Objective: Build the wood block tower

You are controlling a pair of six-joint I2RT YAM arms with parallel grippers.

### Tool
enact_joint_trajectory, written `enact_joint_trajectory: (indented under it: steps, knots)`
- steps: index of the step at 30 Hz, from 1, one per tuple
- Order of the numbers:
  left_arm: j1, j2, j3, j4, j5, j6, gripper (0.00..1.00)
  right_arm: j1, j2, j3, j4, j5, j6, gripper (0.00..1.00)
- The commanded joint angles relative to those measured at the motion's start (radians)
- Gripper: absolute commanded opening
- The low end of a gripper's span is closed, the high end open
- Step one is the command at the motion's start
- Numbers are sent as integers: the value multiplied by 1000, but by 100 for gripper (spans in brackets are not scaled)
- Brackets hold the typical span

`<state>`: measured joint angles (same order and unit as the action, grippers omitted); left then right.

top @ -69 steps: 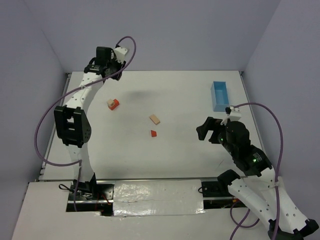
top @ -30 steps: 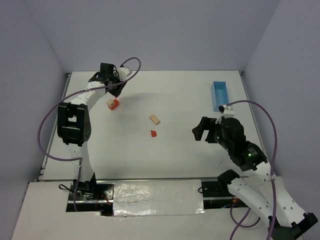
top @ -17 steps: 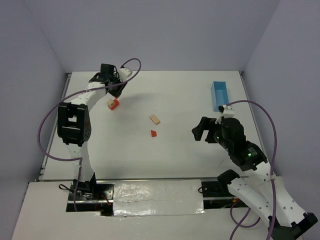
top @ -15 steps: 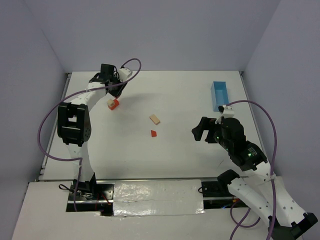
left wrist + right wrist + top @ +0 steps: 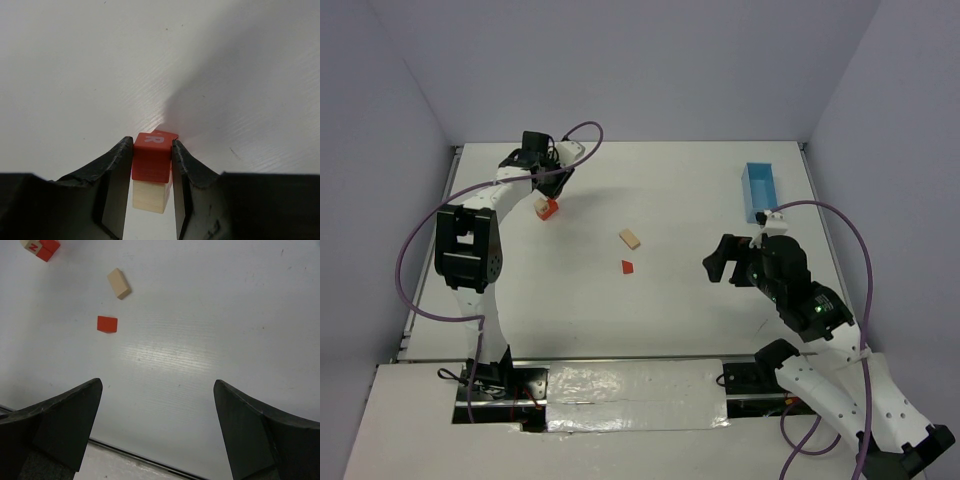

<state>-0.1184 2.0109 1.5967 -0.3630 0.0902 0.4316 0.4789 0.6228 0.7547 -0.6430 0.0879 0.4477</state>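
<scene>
while the left gripper (image 5: 151, 144) is reaching down over the far left part of the table (image 5: 700, 190), its two dark fingers (image 5: 117, 165) are pressing against opposite sides of a red cube (image 5: 152, 161) that is showing a pale letter on its upper face, so the jaws are standing partly closed and clamping that cube. a tan cube (image 5: 149, 198) is sitting below the held red one, on top of another red cube and not between the fingers. the right gripper (image 5: 157, 384) is hanging above the right side of the table with its jaws spread wide and nothing between them. near the middle of the table, well apart from the cubes, a tan slab (image 5: 119, 283) is lying flat, and a red wedge (image 5: 107, 324) is lying near it on the side toward the arm bases, not touching it. a light blue box (image 5: 759, 192) is sitting by the far right edge.
</scene>
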Motion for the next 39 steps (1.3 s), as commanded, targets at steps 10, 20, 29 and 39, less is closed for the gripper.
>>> enact_joint_trajectory:
  steps: [10,20,29,39]
  knots:
    - [6,-40,-9,24,10,29,14,7,14,-9,40,-19,-18,100]
    - [6,-32,-18,30,-1,30,16,9,18,-9,40,-20,-18,100]
    - [6,-32,-24,38,-21,22,18,7,22,-8,39,-22,-18,100]
    - [6,-40,-32,42,-21,15,23,7,20,-6,43,-24,-20,100]
